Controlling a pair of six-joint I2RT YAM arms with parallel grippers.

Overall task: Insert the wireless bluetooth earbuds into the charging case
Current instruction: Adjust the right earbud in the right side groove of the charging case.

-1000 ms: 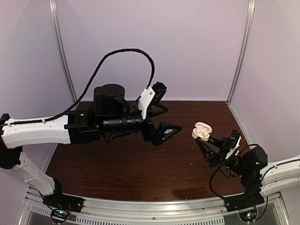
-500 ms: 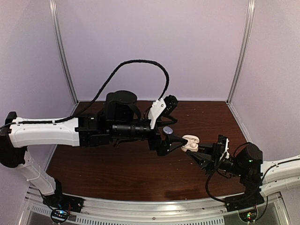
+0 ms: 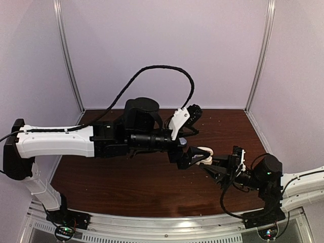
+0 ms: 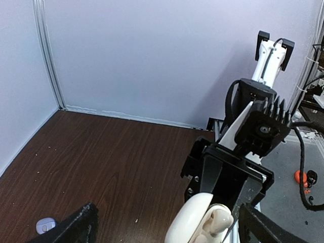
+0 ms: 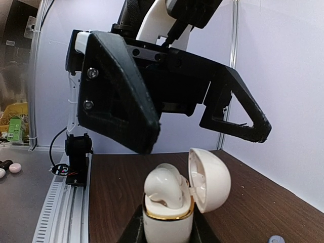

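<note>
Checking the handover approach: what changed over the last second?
The left claw, open throughout, swept right across the dark wooden table until its fingers flank the open white egg-shaped plastic charging case. The right claw carried that case down and leftward to meet it. Unchanged: right claw shut on the case, lid open, left claw holding nothing.

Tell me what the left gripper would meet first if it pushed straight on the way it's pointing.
Most likely the open white charging case, held up by the shut right gripper. It sits just ahead of the open left gripper, roughly in line with the gap between its fingers, though the exact depth is unclear.
</note>
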